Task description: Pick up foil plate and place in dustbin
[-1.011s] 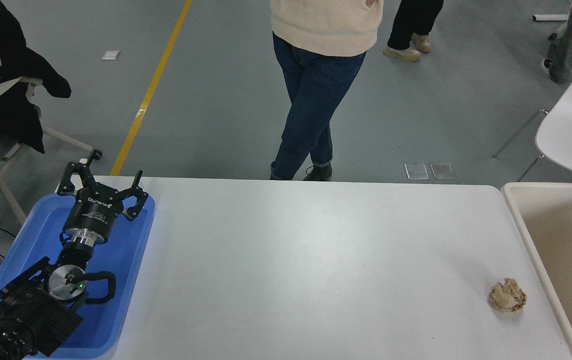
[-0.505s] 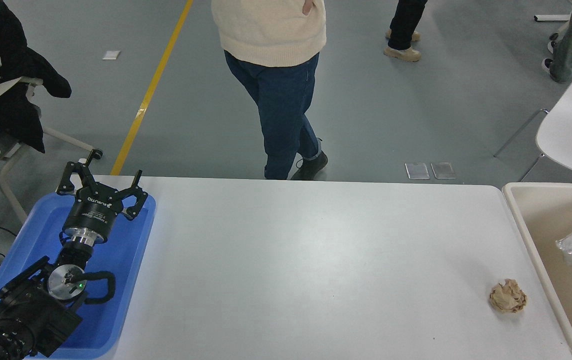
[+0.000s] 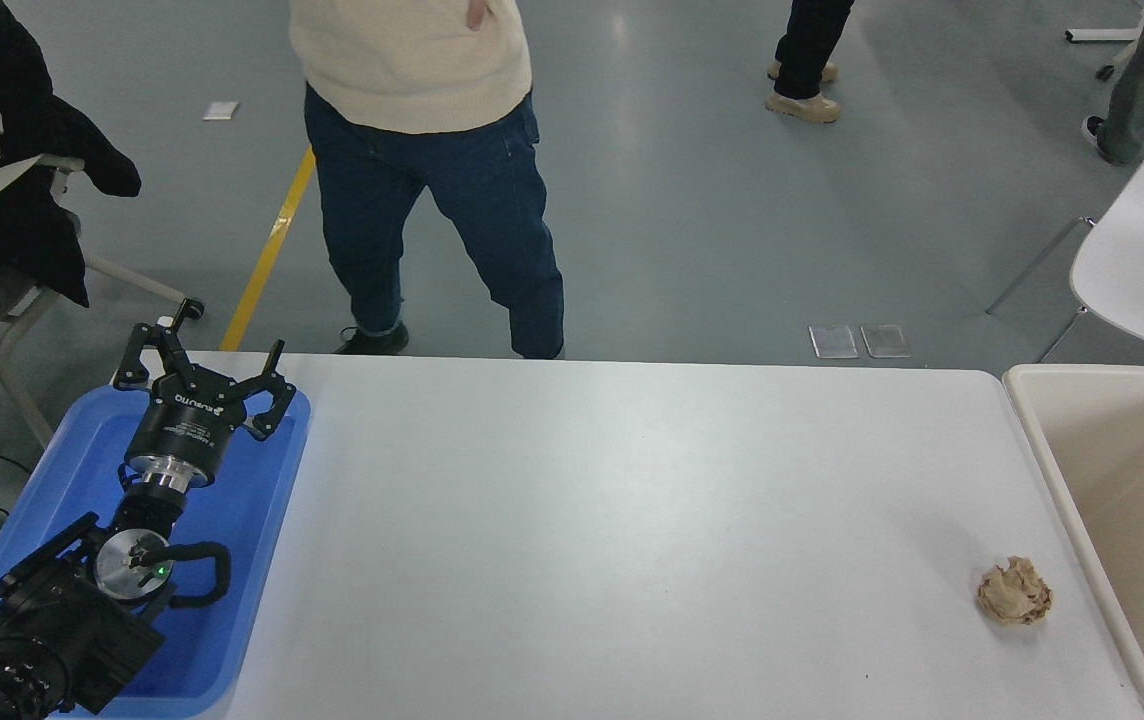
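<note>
Since half a second back, the foil plate has dropped out of sight: it was showing against the right wall of the dustbin (image 3: 1032, 430), and now you only see smooth beige inside the bin, so you can't tell from up here where in there it ended up. Also, the person in the cream sweater and jeans (image 3: 432, 170) has walked further toward the left along the far side of the table.

Your left gripper (image 3: 207, 370) hasn't budged. It's parked at the lower left over the blue tray (image 3: 262, 560), fingers spread wide with nothing between them. Your right arm isn't in the shot at all, so nothing to say about that claw.

On the white table (image 3: 632, 520) the only loose thing is the crumpled tan paper wad (image 3: 1014, 591), sitting near the right end, just beside the bin's left rim but not touching it. The bin itself sits off the table's right edge, its mouth open to the camera and cut off by the frame.
</note>
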`<action>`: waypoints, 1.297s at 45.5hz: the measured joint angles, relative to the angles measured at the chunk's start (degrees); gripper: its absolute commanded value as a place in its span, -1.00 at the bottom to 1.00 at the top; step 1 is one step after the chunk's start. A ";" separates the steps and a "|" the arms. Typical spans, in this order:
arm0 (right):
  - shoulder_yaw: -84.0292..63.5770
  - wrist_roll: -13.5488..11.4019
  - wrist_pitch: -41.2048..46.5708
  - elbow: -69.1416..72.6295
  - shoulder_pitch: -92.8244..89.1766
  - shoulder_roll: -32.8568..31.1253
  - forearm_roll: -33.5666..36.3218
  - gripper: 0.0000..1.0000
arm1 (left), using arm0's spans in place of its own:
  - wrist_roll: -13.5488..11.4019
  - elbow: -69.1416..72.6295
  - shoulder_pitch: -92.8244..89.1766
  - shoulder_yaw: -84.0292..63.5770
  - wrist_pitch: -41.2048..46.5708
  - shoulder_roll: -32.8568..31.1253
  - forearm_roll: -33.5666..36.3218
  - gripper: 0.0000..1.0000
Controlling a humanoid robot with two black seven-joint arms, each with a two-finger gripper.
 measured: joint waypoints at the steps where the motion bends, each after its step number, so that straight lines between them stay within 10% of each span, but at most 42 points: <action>1: -0.04 0.00 -0.01 2.12 0.96 -0.87 -0.32 1.00 | 0.00 0.00 0.00 0.00 0.00 -0.01 -0.01 1.00; 32: -9.61 0.07 13.35 50.23 32.05 -21.00 -13.56 1.00 | 0.07 0.00 -0.09 0.01 0.01 -0.09 0.00 1.00; 59: -34.99 0.15 49.21 56.14 75.43 -5.60 -8.37 1.00 | 0.14 0.00 -0.09 0.00 0.00 -0.15 0.09 1.00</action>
